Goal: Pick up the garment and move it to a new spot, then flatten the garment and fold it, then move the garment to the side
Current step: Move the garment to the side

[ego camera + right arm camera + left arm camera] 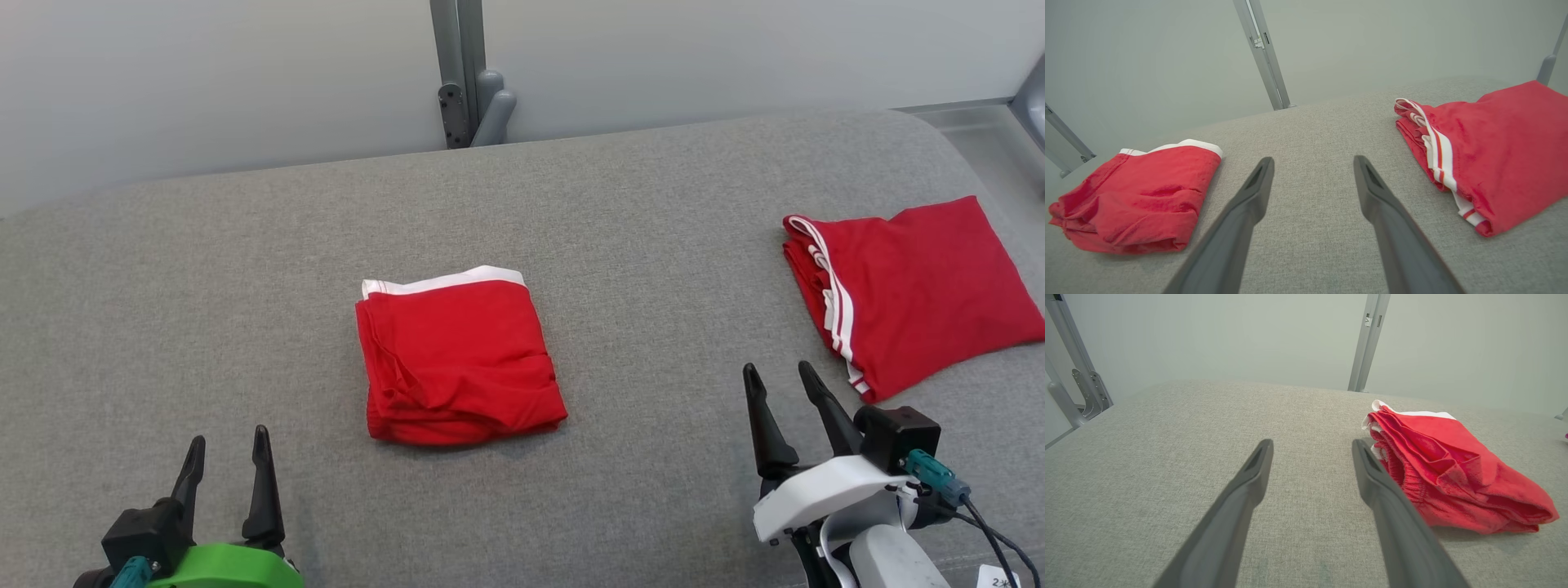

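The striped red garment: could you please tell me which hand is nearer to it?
Right. The right hand is close beside the striped garment; the left hand is far to its left.

Right gripper (1313,160): fingers spread wide over the grey padded surface (1310,122), grey cloth showing between them. Folded red garment (1139,196), white band at its far edge, lies left. Second red garment (1502,147), white-striped edge, lies right. Metal post (1261,53) against the pale wall (1147,49) behind.
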